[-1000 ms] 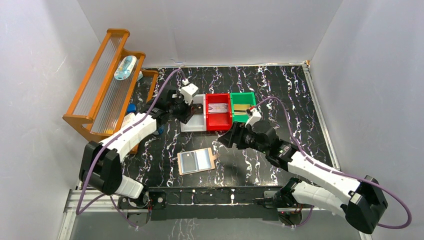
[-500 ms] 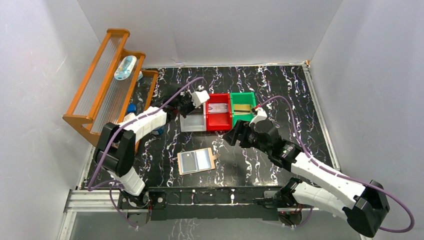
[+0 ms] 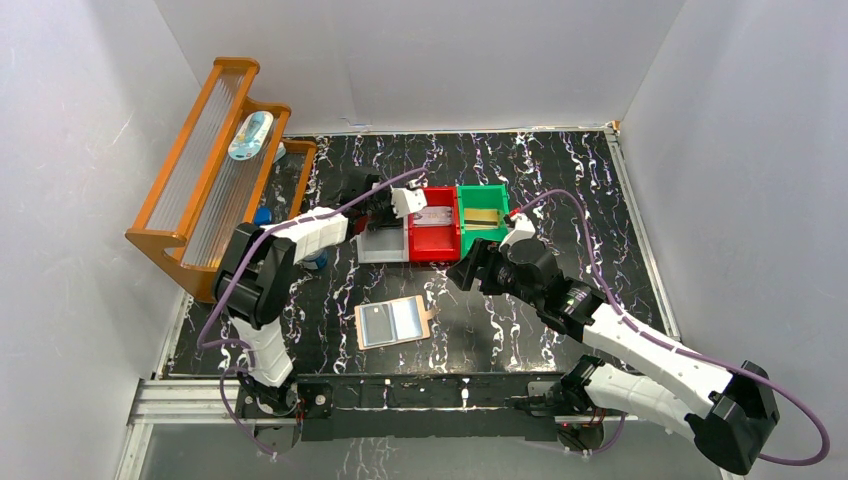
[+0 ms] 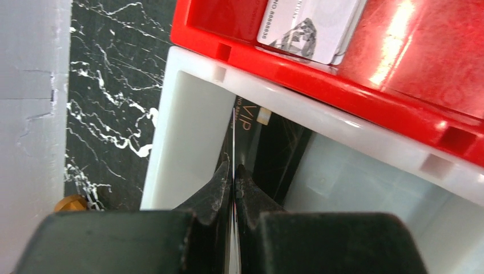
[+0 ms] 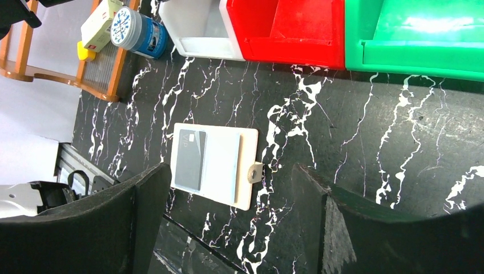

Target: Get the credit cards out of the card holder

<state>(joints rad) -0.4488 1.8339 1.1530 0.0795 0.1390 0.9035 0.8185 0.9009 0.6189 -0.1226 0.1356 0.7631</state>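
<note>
The tan card holder (image 3: 392,322) lies open on the black marbled table, strap tab to the right. A dark card (image 3: 377,322) sits in its left pale blue pocket. My left gripper (image 3: 383,215) is shut on a black "VIP" card (image 4: 246,121), held edge-on inside the white bin (image 4: 188,114); its jaws (image 4: 233,168) pinch the card's edge. My right gripper (image 3: 462,272) hovers open and empty to the right of and above the holder. In the right wrist view it (image 5: 231,171) frames the holder (image 5: 217,165) and its dark card (image 5: 190,160).
A white bin (image 3: 382,245), a red bin (image 3: 434,235) holding a silver-white card (image 4: 308,25) and a green bin (image 3: 484,200) holding a gold card (image 3: 483,217) stand in a row. A wooden rack (image 3: 215,160) with a blue-lidded can (image 5: 140,31) stands at the left.
My left gripper has turned and dipped, bringing the black card down into the white bin beside the red bin. My right gripper has drifted slightly right and stays open.
</note>
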